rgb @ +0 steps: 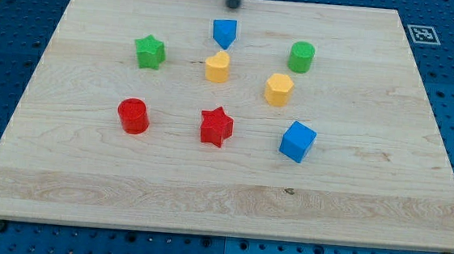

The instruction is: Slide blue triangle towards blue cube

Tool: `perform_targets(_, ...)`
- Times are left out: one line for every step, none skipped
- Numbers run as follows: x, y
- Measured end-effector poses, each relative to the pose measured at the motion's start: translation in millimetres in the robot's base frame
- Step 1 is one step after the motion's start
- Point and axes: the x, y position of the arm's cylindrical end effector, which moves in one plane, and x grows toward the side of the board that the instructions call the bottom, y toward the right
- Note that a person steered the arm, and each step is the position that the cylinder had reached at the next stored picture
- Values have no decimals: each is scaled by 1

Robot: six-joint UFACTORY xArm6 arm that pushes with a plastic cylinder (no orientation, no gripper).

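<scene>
Board [221,200]: wooden, its near strip at the view's bottom carries no blocks.
Blue cube [297,141]: nearest block, toward the view's right; it is the goal.
Red star [216,127] and red cylinder [134,116]: same row, to the view's left of the cube.
Yellow blocks [279,90], [218,66]: they lie near the line from triangle to cube, so I judge the push could brush them.
Green star [149,52], green cylinder [301,57]: off to the sides.
Blue triangle [225,33]: far, top centre, well apart from the cube.
My tip [232,6]: a bare rod, it has nothing to spread or pinch; just beyond the triangle, apparently not touching, placed behind it to push it toward the bottom-right.
</scene>
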Motion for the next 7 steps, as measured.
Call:
perform_targets(25,-65)
perform_targets(43,-66)
perform_targets(68,-30)
perform_targets(77,16)
perform_targets(83,44)
perform_targets(102,42)
perform_targets(107,44)
